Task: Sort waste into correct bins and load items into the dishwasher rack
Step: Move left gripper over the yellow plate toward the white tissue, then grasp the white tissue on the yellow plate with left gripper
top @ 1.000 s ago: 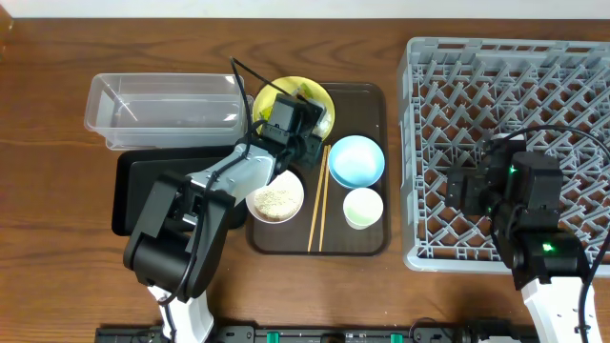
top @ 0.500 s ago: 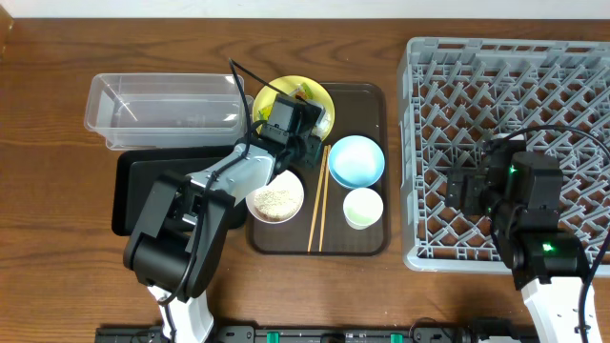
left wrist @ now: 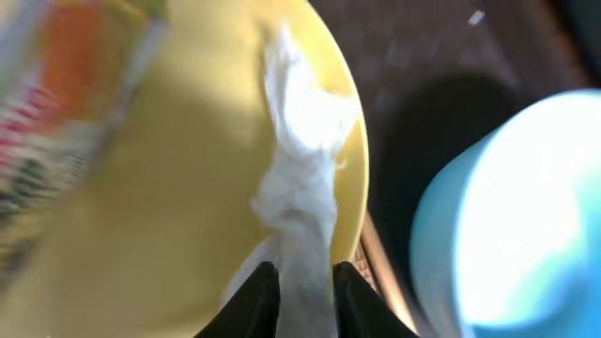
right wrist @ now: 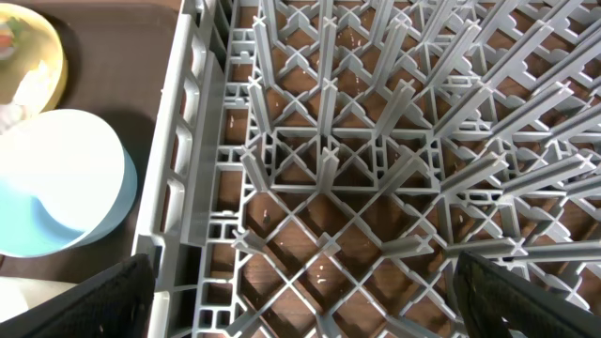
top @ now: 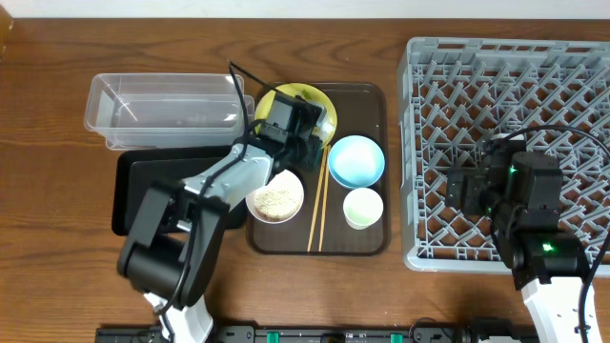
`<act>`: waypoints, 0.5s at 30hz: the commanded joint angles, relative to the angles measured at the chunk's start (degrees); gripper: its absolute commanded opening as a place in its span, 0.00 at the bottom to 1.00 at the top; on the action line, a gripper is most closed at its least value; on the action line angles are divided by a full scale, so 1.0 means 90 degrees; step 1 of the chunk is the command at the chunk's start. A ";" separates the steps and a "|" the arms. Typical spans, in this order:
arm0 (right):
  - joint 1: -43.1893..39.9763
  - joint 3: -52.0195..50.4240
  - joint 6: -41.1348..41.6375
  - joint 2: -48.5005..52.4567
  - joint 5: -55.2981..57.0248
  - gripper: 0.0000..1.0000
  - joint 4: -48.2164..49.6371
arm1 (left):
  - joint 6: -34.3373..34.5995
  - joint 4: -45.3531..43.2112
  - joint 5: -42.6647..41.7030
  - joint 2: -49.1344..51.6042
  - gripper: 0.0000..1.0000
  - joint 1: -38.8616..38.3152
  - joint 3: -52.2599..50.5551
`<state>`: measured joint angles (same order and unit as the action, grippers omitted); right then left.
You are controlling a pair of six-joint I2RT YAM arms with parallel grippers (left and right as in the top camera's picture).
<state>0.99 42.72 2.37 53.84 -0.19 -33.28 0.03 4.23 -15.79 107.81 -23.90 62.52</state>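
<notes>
Down low, the left arm [top: 233, 176] has swung its elbow a bit to the left, but its tip has stayed over the plate [top: 324, 105]. The left gripper [left wrist: 302, 299] is pinching the tail of a white tissue [left wrist: 299, 169] — one black finger on each side, squeezed in close. The tissue lies near the plate's right edge, just beside the blue bowl [left wrist: 507, 216]. A wrapper [left wrist: 56, 122] sits on the other side of the plate, all blurry.

I think the tissue is very light and soft. It will squash, and it could slip out or tear. The thick twisted part looks like the best place to hold.

The left arm reaches out long from the front of the table, with its wrist tipped down at the plate. The right gripper [right wrist: 300, 314] hangs over the rack [right wrist: 329, 141] with its fingers spread wide — nothing in them.
</notes>
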 commanded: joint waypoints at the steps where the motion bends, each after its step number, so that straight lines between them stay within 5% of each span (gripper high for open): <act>1: 0.0090 0.0134 0.0019 -0.0029 -0.0010 0.99 -0.0024 | 0.0036 0.0002 -0.0036 -0.0386 0.23 0.0002 0.0092; 8: 0.0090 0.0134 0.0019 -0.0029 -0.0010 0.99 -0.0022 | 0.0362 0.0291 -0.0029 -0.0396 0.23 0.0002 0.0090; 11: 0.0090 0.0134 0.0019 -0.0029 -0.0010 0.99 -0.0022 | 0.0362 0.0308 -0.0024 -0.0396 0.42 0.0002 0.0090; 15: 0.0090 0.0134 0.0019 -0.0029 -0.0010 0.99 -0.0022 | 0.0359 0.0308 -0.0022 -0.0350 0.43 0.0002 0.0090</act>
<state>0.99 42.72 2.37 53.84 -0.19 -33.41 2.85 6.98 -15.99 104.62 -23.90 62.52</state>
